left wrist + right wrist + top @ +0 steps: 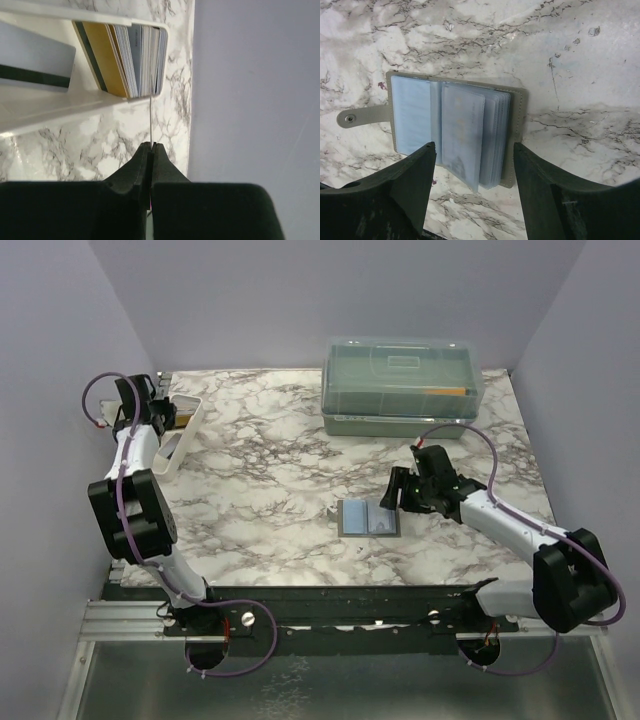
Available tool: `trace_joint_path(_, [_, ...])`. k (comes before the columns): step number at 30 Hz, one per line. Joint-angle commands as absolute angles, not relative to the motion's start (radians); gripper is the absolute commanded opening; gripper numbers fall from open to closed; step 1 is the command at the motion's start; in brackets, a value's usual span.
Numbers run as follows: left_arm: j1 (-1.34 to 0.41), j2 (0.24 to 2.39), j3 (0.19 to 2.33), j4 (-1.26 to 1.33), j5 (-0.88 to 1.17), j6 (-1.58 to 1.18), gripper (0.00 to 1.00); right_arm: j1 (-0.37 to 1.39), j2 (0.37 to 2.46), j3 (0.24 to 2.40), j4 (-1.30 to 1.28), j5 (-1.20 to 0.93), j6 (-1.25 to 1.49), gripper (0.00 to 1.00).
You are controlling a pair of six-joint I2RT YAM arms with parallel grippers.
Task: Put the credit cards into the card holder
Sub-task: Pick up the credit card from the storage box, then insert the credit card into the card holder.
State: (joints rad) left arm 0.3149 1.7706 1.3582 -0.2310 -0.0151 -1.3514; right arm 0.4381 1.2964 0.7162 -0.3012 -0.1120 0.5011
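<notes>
Several credit cards [125, 60] stand on edge in a stack at the end of a long white tray [60, 107], gold-orange, dark and pale ones. A silver-grey card [35, 62] with a dark stripe lies flat beside them. My left gripper [151, 145] is shut on one thin credit card [150, 120], seen edge-on, whose far end reaches the stack. The card holder [455, 125] lies open on the marble, blue-grey sleeves fanned up. My right gripper [474, 147] is open, its fingers straddling the holder's near edge without touching it. From above, the holder [368, 518] is mid-table, the right gripper [393, 498] at its right side.
The white tray [183, 435] lies along the table's far left edge, next to the wall, with my left gripper [163, 410] at its far end. A big clear lidded box [400, 385] stands at the back right. The holder's snap tab [355, 119] sticks out on the left.
</notes>
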Motion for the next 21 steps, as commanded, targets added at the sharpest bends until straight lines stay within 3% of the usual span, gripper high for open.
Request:
trace_joint_path(1, [0.249, 1.66, 1.288, -0.263, 0.125, -1.273, 0.0, 0.434, 1.348, 0.717, -0.318, -0.13, 0.509, 0.68])
trace_joint_path(7, [-0.032, 1.563, 1.196, -0.259, 0.258, -1.033, 0.0, 0.434, 1.403, 0.737, -0.339, -0.14, 0.52, 0.69])
trace_joint_path(14, [-0.304, 1.479, 1.03, -0.129, 0.536, -0.732, 0.0, 0.434, 1.425, 0.709, -0.336, -0.106, 0.586, 0.62])
trace_joint_path(21, [-0.468, 1.583, 0.944, -0.056, 0.895, -0.63, 0.0, 0.434, 1.453, 0.684, -0.331, -0.096, 0.619, 0.37])
